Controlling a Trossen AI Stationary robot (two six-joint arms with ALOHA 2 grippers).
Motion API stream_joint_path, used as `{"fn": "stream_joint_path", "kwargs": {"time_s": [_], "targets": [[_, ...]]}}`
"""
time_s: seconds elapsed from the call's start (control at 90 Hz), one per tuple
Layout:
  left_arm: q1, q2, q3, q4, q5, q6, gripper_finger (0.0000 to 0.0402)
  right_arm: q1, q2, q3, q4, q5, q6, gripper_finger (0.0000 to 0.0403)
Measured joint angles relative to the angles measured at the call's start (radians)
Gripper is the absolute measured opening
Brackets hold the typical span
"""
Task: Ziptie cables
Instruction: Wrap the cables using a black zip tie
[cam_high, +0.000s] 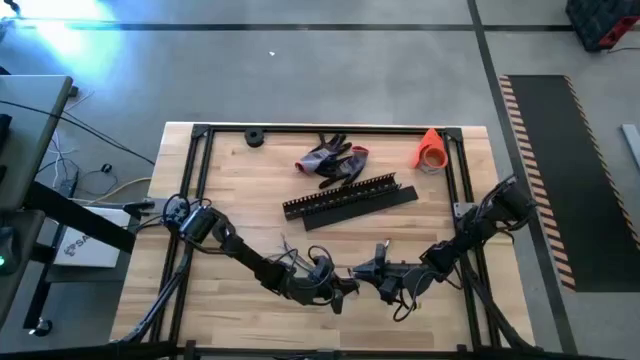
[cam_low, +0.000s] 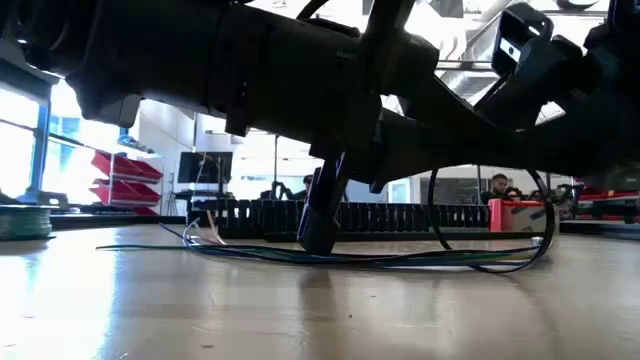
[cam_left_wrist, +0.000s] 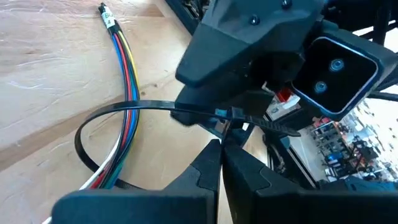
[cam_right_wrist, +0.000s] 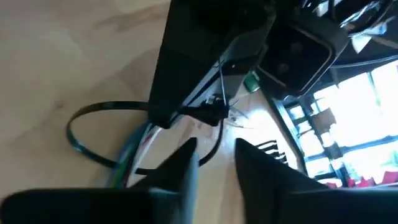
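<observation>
The cables (cam_left_wrist: 127, 68), a bundle of thin coloured and white wires with a label at one end, lie flat on the wooden table near its front edge (cam_high: 296, 264). A black ziptie (cam_left_wrist: 124, 111) is looped loosely around them. My left gripper (cam_left_wrist: 221, 149) is shut at the ziptie's head end. My right gripper (cam_right_wrist: 214, 155) faces it from the table's right and is open, one finger on each side of the ziptie's strap (cam_right_wrist: 216, 142). In the low view both arms hang over the cables (cam_low: 350, 258). My left gripper pinches the ziptie between its two fingertips just beside the head (cam_left_wrist: 227, 126), where the tail (cam_left_wrist: 280, 127) leaves it. The head is held a little above the table. The loop (cam_left_wrist: 84, 146) sags from it around the cables.
Long black slotted strips (cam_high: 350, 200) lie across the table's middle. Beyond them are grey-and-red gloves (cam_high: 333, 160), an orange cone (cam_high: 430, 150) at the far right and a black roll (cam_high: 254, 137) at the far edge. A green spool (cam_low: 20, 222) stands at the side.
</observation>
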Motion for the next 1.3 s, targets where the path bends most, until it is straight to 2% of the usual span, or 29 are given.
{"fn": "stream_joint_path", "kwargs": {"time_s": [0.111,0.222,0.333,0.478,0.544,0.644,1.089,1.211,1.3], "targets": [[-0.003,0.000,0.000,-0.001,0.020,0.006,0.0000,-0.032,0.000,0.000,-0.004,-0.085,0.097,0.0144],[-0.007,0.000,0.000,0.000,0.022,0.014,0.0000,-0.063,0.000,0.000,0.001,-0.179,0.145,0.0140],[-0.010,0.000,0.000,0.000,0.022,0.014,0.0000,-0.082,0.000,0.000,0.000,-0.219,0.150,0.0103],[-0.011,0.000,0.000,0.000,0.037,0.014,0.0000,-0.099,0.000,0.000,0.009,-0.256,0.149,0.0020],[-0.011,0.000,0.000,0.000,0.045,0.014,0.0000,-0.100,0.000,0.000,0.015,-0.270,0.137,0.0008],[-0.011,0.000,0.000,0.001,0.043,0.004,0.0000,-0.096,0.000,0.000,0.040,-0.264,0.108,0.0004],[-0.011,0.000,0.000,-0.001,0.042,-0.031,0.0000,0.035,0.000,0.000,0.100,-0.112,-0.213,0.0000],[-0.010,0.000,0.000,-0.002,0.049,-0.008,0.0000,0.028,0.000,0.000,0.093,-0.106,-0.187,0.0000],[-0.008,0.000,0.000,-0.002,0.034,0.005,0.0000,0.015,0.000,0.000,0.071,-0.050,-0.134,0.0002]]}}
